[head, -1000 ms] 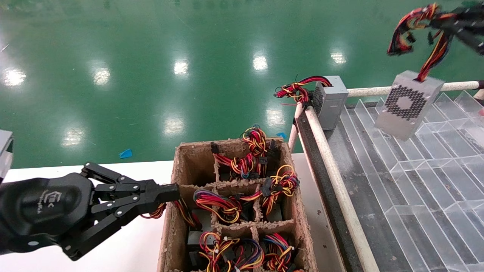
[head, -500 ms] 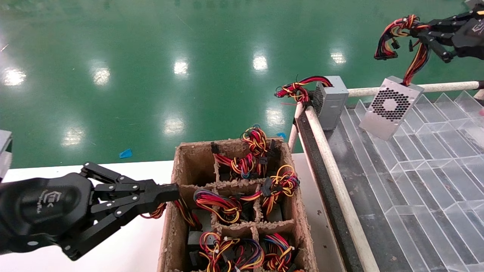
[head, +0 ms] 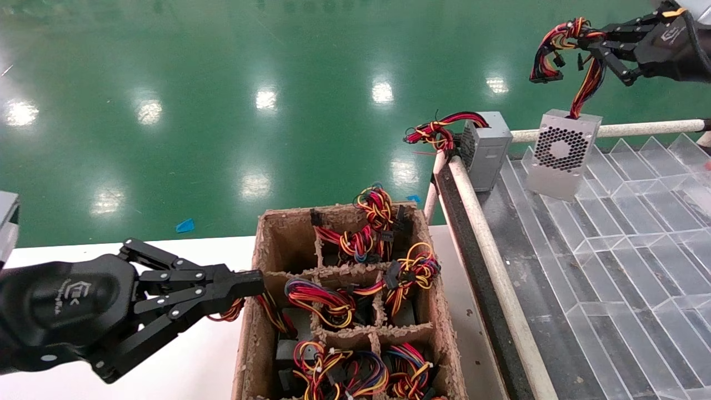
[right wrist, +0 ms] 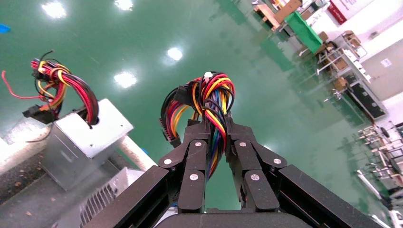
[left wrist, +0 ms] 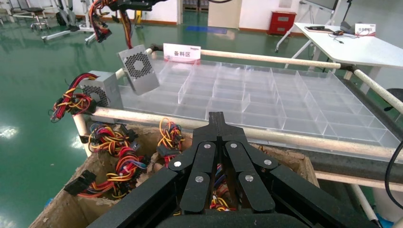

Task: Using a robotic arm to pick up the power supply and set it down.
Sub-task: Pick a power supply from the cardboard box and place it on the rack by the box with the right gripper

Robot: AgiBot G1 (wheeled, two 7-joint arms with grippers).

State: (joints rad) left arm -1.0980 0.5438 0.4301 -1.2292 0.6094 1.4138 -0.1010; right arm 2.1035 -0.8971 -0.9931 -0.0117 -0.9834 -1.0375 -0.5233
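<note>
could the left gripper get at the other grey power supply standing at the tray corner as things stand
Probably not readily. The left gripper sits shut at the cardboard box, and the second power supply stands beyond that box and the rail, well off to the right.

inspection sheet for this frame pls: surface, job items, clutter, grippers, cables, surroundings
Surface: clear divided tray on railed bench; white table at left.
Job's things: power supply hangs by its wire bundle above the tray, fan grille facing the head camera.
Clutter: second grey box standing at the tray's corner; cardboard crate full of wired units.
Grippers: right gripper shut on the wire bundle; left gripper shut, empty, at the crate's edge.
Cables: bundle clamped between fingers.
Surroundings: glossy green floor.
</note>
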